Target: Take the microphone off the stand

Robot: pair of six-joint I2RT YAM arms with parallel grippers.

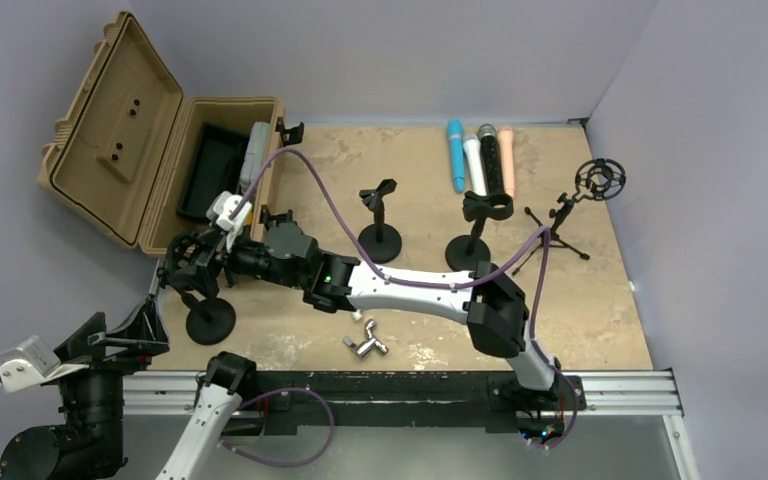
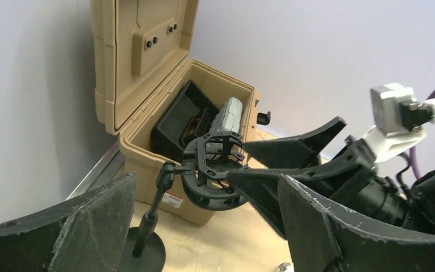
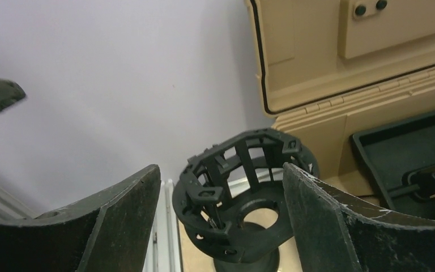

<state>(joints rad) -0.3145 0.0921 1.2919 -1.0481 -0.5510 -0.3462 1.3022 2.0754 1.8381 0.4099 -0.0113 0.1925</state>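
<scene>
**Right arm** [image 1: 430,292]. Stretched from its base at the near right across the table [image 1: 600,300] to the left edge. The elbow is bent low, the forearm is about level, and the wrist is beside the open case [image 1: 110,130].

**Right gripper** [image 3: 221,168]. Fingers apart, one on each side of the shock mount [image 3: 235,148] that tops the left stand [image 1: 210,320]. In the wrist view one finger overlaps the mount's rim and the other stands clear of it (whether it touches cannot be told).

**Left arm** [image 1: 195,425]. Folded low at the near left corner, off the table's edge.

**Left gripper** [image 2: 207,177]. Fingers wide apart with nothing between them, pointed toward the same mount from the near side.

**Microphones, four.**
- Blue microphone [image 1: 456,155], white microphone [image 1: 474,160], black microphone [image 1: 489,160] and pink microphone [image 1: 507,162].
- They lie side by side at the far edge of the table, well apart from both grippers.
- The black one's near end meets the clip of the right clip stand [image 1: 468,252]. Whether it sits in that clip cannot be told.

**Stands, four.**
- The left stand has a round base.
- The middle clip stand [image 1: 380,240] and the right clip stand have round bases and stand mid-table.
- The tripod [image 1: 560,228] stands at the far right and carries a second shock mount [image 1: 600,180].

**Case, one.** Tan, lid raised, with a black tray and a grey object inside.

**Metal fitting** [image 1: 365,345], one. Lies near the table's near edge.
</scene>
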